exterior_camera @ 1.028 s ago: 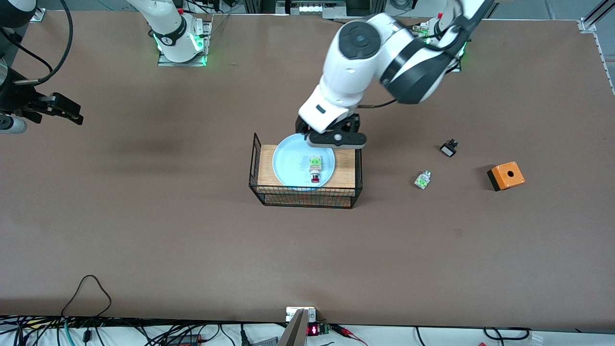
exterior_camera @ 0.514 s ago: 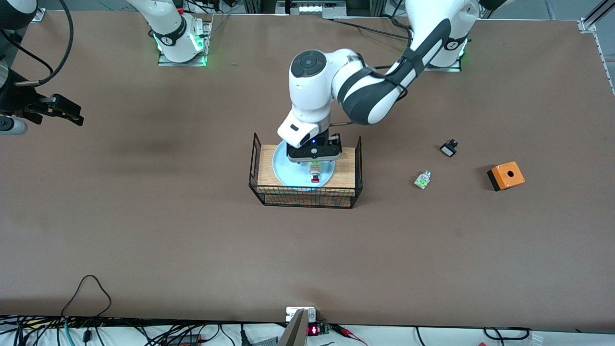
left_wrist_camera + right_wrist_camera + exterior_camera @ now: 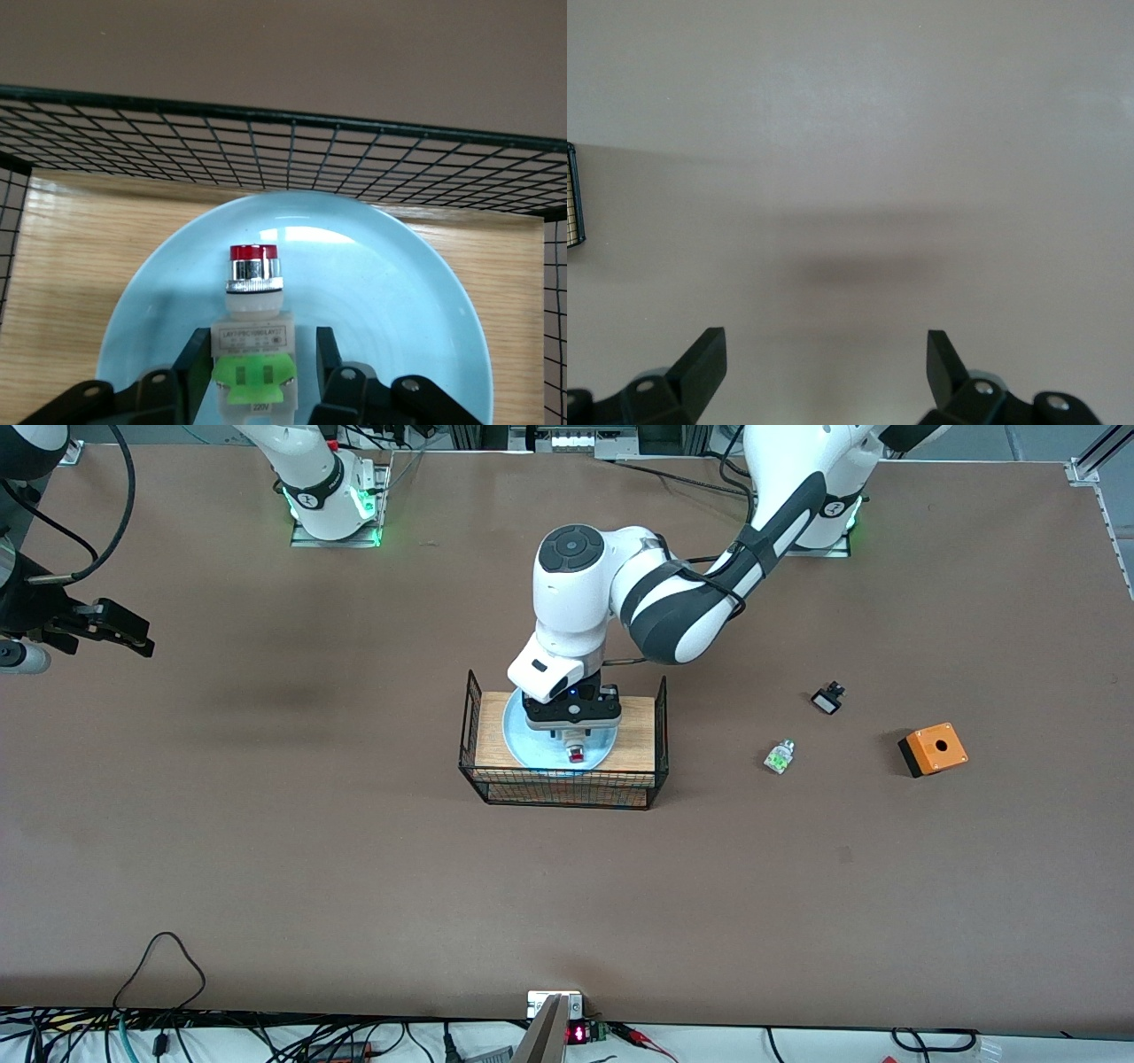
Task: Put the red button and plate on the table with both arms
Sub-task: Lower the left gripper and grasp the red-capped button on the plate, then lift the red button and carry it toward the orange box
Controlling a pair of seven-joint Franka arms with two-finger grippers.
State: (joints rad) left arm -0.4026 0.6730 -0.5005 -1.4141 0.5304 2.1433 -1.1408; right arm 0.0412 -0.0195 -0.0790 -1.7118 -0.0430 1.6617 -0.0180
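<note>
The red button (image 3: 578,755) lies on the pale-blue plate (image 3: 516,735), which rests on the wooden top of a black wire basket (image 3: 567,790) at the middle of the brown table (image 3: 354,850). My left gripper (image 3: 574,735) is low over the plate. In the left wrist view its open fingers straddle the red button's (image 3: 253,305) whitish body. One finger touches it and the other stands a little apart. The plate (image 3: 390,292) takes up the lower middle of that view. My right gripper (image 3: 115,631) waits open and empty over bare table at the right arm's end; the right wrist view shows it too (image 3: 824,345).
Toward the left arm's end lie a white-and-green part (image 3: 779,756), a small black part (image 3: 827,698) and an orange box with a hole (image 3: 933,749). The basket's wire walls (image 3: 266,142) rise round the plate. A corner of the basket (image 3: 574,199) shows in the right wrist view.
My left arm has swung in and come down over the plate, and its gripper now straddles the red button. The button, the plate and my right arm have not moved.
</note>
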